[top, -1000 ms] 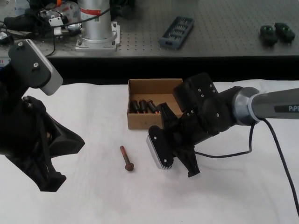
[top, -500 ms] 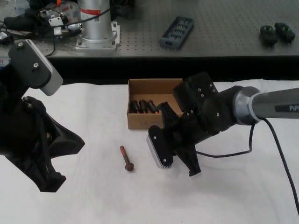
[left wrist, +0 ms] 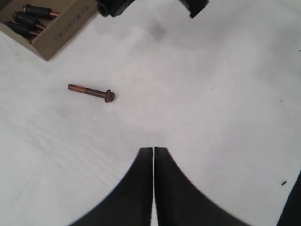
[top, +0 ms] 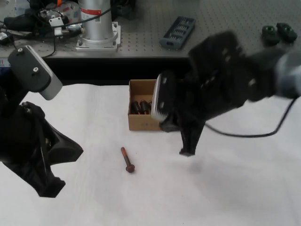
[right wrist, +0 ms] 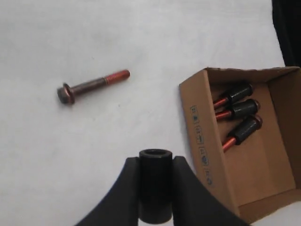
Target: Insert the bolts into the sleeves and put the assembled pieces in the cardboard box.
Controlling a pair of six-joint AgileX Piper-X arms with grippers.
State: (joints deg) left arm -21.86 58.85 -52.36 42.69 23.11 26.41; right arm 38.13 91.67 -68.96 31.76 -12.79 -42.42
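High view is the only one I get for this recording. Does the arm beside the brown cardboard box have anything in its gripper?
Observer: Yes. In the right wrist view, the right gripper is shut on a black cylindrical sleeve, with the sleeve's open bore facing the camera.
Operator: How many finished pieces are in the box?
Observer: Three black-sleeved bolts lie side by side inside the brown cardboard box.
Operator: And the other arm?
Observer: The left gripper is shut on nothing, fingers pressed together, over the white cloth.
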